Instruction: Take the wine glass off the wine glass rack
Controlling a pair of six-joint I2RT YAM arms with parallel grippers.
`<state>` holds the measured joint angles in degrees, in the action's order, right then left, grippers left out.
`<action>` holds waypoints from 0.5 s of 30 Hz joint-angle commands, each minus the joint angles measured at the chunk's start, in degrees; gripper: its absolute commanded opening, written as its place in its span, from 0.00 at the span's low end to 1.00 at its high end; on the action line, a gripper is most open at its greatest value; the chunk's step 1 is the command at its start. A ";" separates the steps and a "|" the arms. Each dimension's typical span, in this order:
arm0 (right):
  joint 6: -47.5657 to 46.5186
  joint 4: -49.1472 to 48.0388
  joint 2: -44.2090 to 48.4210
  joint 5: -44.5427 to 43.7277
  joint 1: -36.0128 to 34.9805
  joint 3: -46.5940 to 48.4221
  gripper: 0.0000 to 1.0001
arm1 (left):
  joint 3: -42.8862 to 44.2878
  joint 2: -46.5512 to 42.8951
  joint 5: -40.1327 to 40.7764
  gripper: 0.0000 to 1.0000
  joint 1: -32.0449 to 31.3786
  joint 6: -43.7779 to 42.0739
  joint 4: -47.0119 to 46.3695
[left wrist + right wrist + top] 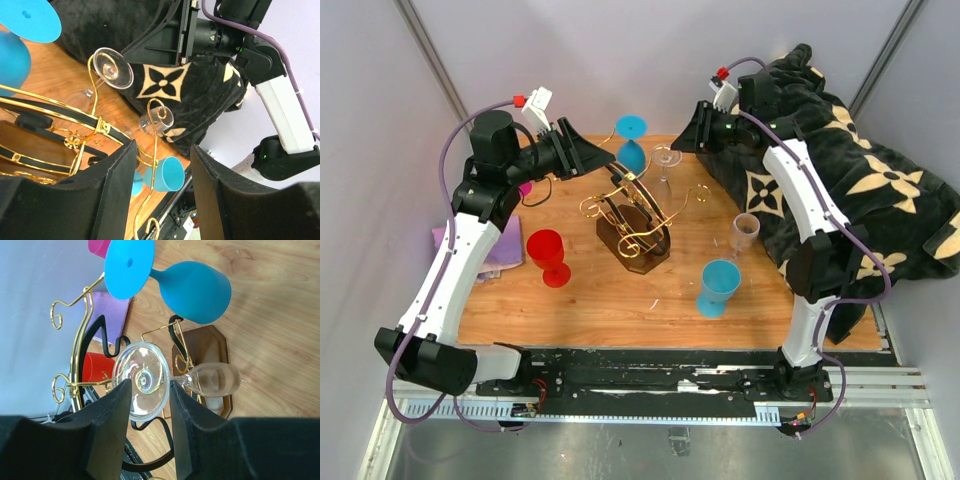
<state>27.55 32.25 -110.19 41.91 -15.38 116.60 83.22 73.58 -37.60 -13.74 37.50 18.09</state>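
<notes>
Right wrist: right claw (149, 387) parted, empty, its tips framing the foot of the wine glass (212, 380). That glass is clear and hangs by its foot on a gold arm at the rack's (638, 243) far side. Left claw (164, 146) gapes too, nothing in it, near the rack's left. Count: two clear glasses, the second (746, 232) standing; one blue glass (631, 140) hanging, one (719, 285) standing; one red glass (548, 255). Wooden counter (620, 300), black flowered blanket (840, 170) right, purple cloth (503, 250) left, pale walls.
</notes>
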 commanded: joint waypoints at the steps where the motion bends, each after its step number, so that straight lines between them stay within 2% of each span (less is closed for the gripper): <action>1: -1.79 2.12 -1.43 0.67 -1.40 1.51 0.37 | 1.07 -1.15 -0.63 0.53 -0.32 -1.36 -0.74; 6: -2.13 2.41 -1.78 0.80 -1.97 1.73 0.35 | 1.07 -1.36 -0.39 0.53 -0.31 -2.05 -0.16; 12: -2.09 1.36 -0.88 1.27 -2.08 0.65 0.12 | 0.25 -1.47 -0.23 0.53 -0.32 -1.95 -0.52; 15: -1.83 0.92 -0.27 0.69 -2.03 0.24 0.07 | -0.30 -1.51 -0.28 0.53 -0.30 -1.68 -0.85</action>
<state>26.72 33.17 -111.74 42.44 -16.36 116.62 83.22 73.56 -37.56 -13.74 36.25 18.17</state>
